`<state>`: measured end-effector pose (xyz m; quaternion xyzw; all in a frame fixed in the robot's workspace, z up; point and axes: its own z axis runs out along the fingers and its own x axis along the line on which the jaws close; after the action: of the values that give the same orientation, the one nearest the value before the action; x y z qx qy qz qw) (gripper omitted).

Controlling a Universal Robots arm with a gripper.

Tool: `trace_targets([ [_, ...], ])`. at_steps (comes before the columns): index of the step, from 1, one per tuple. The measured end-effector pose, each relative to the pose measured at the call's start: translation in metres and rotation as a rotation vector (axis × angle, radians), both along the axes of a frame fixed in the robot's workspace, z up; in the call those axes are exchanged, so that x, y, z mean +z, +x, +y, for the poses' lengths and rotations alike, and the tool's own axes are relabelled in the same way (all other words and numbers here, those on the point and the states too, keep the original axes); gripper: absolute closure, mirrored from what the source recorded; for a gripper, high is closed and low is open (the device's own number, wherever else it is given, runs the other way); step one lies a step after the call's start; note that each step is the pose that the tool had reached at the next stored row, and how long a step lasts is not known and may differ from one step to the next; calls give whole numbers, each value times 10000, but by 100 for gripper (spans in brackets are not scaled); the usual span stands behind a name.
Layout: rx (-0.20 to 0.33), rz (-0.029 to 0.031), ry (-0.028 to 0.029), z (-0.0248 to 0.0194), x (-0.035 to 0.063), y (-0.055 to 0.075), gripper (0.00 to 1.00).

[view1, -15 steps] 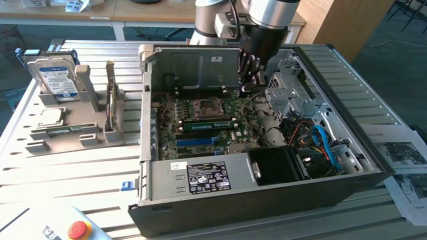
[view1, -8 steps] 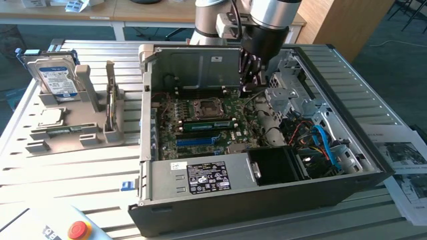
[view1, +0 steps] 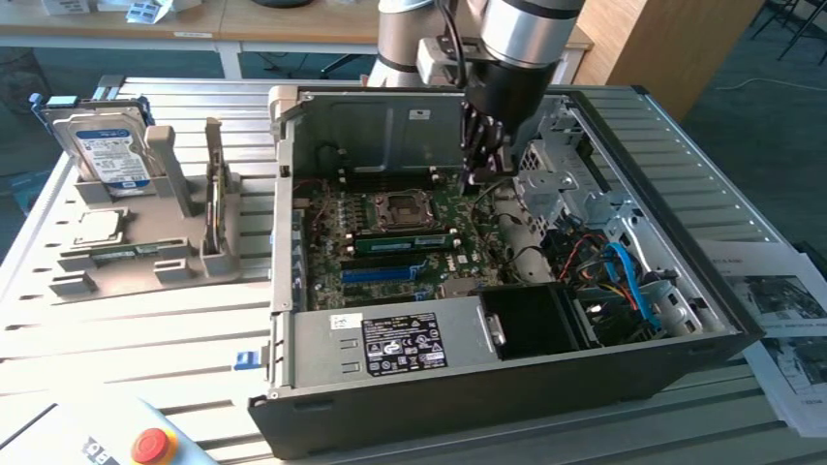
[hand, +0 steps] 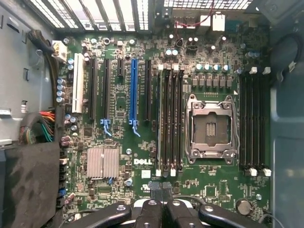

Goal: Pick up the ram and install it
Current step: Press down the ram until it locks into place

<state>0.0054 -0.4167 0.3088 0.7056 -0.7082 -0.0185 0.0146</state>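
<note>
The ram (view1: 402, 239) looks to be seated already: a green stick standing on edge in one of the long slots beside the processor socket (hand: 211, 127), in the middle of the motherboard (hand: 118, 190). In the wrist view it is edge-on, so I can't make out its chips.

The gripper (hand: 161, 188) hangs over the board inside the open computer case (view1: 517, 383), its jaws pressed together with nothing between them. Just off the fingertips, white "DELL" lettering (hand: 143, 161) sits on the board next to a silver heatsink (hand: 102, 162).

Further out, the power supply (view1: 387, 344) carries a black label too small to read. At the exterior view's left, a grey holder (view1: 174, 266) props up a hard drive (view1: 110, 155) with a blue-and-white sticker.
</note>
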Motion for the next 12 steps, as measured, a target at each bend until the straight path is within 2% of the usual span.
trace_targets([
  [12, 0, -36, -1, 0, -215, -4, 90],
])
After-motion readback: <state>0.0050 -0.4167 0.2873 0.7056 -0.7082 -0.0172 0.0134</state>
